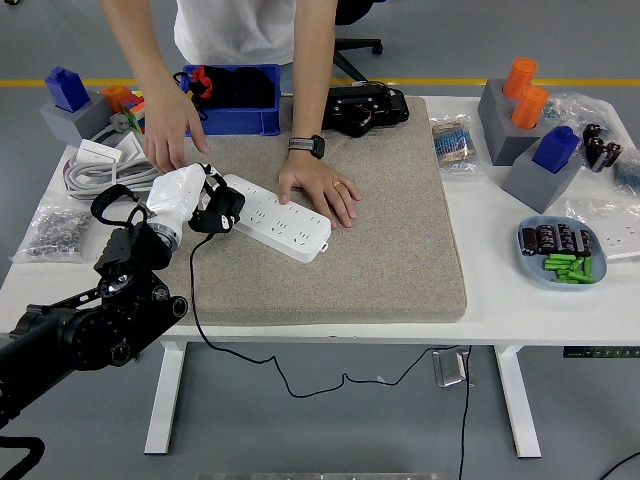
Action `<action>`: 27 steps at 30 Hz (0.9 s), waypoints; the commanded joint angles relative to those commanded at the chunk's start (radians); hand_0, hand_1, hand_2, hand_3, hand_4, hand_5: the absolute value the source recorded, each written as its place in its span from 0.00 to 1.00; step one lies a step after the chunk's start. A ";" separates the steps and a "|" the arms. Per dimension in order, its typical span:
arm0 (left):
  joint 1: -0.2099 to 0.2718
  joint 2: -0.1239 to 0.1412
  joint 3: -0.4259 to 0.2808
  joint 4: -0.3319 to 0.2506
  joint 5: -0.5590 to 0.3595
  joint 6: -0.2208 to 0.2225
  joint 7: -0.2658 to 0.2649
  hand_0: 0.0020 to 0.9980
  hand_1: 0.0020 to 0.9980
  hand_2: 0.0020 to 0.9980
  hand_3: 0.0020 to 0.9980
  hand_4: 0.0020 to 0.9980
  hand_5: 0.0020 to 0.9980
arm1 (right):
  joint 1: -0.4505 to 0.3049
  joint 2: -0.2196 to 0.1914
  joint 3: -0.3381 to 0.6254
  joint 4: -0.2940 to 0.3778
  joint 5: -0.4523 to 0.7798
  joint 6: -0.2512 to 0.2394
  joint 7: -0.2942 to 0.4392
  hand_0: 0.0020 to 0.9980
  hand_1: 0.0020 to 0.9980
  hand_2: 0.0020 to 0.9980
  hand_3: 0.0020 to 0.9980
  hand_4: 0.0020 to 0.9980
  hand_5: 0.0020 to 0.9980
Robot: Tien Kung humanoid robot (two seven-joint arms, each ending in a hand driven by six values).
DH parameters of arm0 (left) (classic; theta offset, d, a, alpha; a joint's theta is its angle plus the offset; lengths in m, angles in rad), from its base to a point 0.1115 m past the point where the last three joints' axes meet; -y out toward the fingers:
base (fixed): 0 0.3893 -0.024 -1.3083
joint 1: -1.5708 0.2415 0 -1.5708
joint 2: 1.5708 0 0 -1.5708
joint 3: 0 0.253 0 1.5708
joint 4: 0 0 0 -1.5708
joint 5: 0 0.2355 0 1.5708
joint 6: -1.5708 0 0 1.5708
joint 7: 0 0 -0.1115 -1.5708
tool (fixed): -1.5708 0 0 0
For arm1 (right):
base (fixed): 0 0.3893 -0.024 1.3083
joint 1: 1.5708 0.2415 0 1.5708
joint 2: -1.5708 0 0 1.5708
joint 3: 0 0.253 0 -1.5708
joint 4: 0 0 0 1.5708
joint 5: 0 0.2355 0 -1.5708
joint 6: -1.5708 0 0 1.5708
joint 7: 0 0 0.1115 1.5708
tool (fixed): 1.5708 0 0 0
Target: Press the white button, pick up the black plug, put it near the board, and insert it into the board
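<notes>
Left hand (pixel 190 200) appears to grip a black plug (pixel 222 212) at the near end of the white power strip (pixel 275 216), which a person's hand (pixel 320 188) steadies on the grey mat (pixel 380 230).

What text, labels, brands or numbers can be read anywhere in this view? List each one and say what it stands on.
None can be read.
White power strip: only socket holes show, no legible marking.
Clear packet on the table: its contents look printed, but too small and blurred to read.
Wristwatch on the person's arm: face too small to read.
</notes>
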 joint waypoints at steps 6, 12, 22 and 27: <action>0.001 -0.004 0.006 0.001 -0.005 -0.005 0.003 0.13 0.22 0.21 0.56 0.56 0.00 | -0.001 0.001 0.001 -0.001 -0.001 0.000 0.000 0.79 0.69 0.67 0.62 0.66 0.43; -0.001 -0.004 0.001 0.004 0.000 -0.019 0.013 0.17 0.25 0.27 0.55 0.59 0.00 | 0.000 0.000 0.001 0.000 -0.001 0.000 0.000 0.79 0.69 0.67 0.62 0.66 0.43; 0.001 -0.002 -0.008 -0.002 -0.054 -0.058 0.019 0.40 0.60 0.56 0.73 0.95 0.05 | -0.001 0.002 0.004 -0.001 -0.002 0.000 0.000 0.79 0.69 0.67 0.62 0.66 0.43; 0.003 0.000 -0.013 -0.004 -0.077 -0.073 0.009 0.40 0.60 0.56 0.73 0.95 0.05 | -0.001 0.003 0.004 -0.001 -0.002 0.001 0.000 0.79 0.69 0.67 0.62 0.66 0.43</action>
